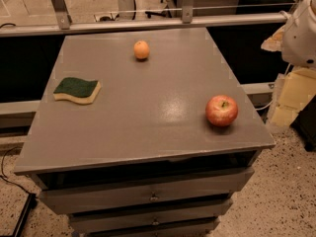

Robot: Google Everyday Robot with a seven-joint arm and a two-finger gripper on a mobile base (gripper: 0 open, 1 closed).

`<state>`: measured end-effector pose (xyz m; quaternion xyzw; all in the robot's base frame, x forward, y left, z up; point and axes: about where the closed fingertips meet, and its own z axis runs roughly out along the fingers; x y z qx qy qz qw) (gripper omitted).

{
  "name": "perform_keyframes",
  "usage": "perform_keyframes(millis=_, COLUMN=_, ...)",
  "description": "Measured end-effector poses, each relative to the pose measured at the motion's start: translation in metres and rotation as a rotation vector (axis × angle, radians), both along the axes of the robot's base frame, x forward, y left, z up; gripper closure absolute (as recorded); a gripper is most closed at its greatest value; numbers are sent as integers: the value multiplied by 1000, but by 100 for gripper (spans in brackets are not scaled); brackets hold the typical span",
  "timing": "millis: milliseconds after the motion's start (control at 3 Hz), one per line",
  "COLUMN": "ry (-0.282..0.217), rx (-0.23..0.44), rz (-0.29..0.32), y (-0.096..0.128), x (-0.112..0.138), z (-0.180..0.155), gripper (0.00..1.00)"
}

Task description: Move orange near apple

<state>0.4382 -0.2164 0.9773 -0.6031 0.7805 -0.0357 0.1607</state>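
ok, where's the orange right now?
In the camera view the orange sits at the far middle of the cabinet top, well apart from the apple at near right and the sponge at left. The gripper is partly in view at the right edge.

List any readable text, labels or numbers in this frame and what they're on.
None readable.
The orange, the apple, the green sponge and the grey cabinet top show no print or stickers.
The drawer fronts show no labels.
The gripper is only partly in view at the right edge, with no legible marking.
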Motion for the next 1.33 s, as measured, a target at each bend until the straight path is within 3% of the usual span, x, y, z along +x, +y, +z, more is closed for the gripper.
perform_keyframes(millis=333, ry=0, rx=0, rz=0, y=0, x=0, z=0, gripper=0)
perform_keyframes(millis=667, ry=-33, rx=44, rz=26, y=14, x=33, z=-6, gripper=0)
perform_keyframes(millis=1000, ry=-66, rx=112, rz=53, y=37, x=84, z=-15, gripper=0)
perform_keyframes(millis=1333, ry=-92, rx=192, rz=67, y=78, x=153, z=-35, gripper=0)
